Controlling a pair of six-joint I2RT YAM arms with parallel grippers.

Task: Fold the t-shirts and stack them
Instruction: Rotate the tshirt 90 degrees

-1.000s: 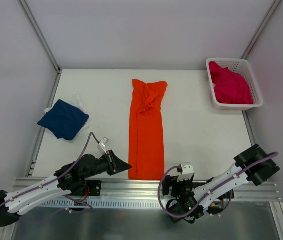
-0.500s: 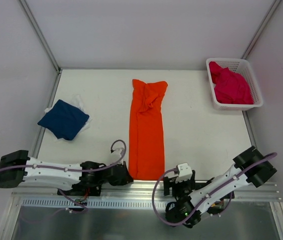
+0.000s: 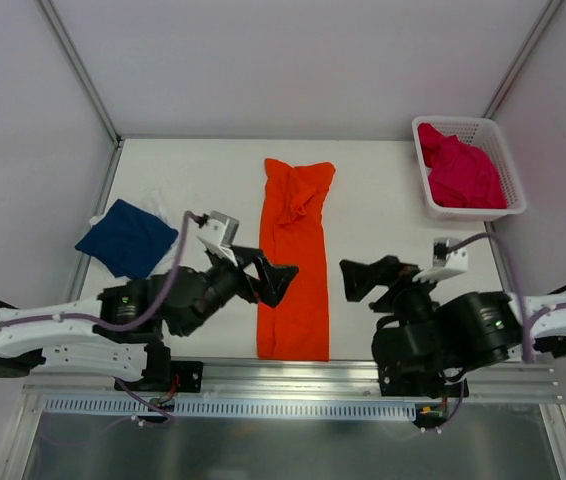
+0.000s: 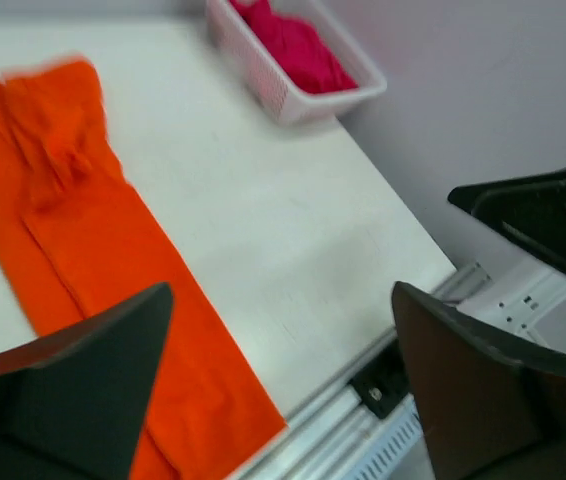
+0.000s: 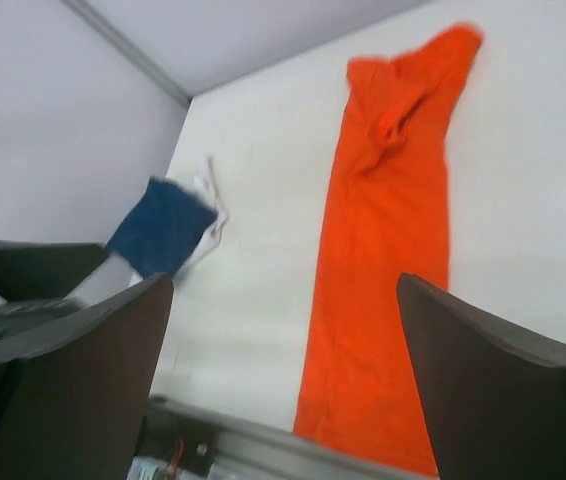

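The orange shirt (image 3: 293, 250) lay folded in a long strip down the middle of the table (image 3: 383, 200), reaching its near edge. The navy shirt (image 3: 128, 238) sat folded by the left edge. The pink shirt (image 3: 460, 172) lay bunched in the basket (image 3: 471, 212) at the far right corner. The left gripper (image 3: 268, 272) hovered over the strip's left side, jaws wide apart, holding nothing. The right gripper (image 3: 363, 280) hung just right of the strip, equally wide and empty.
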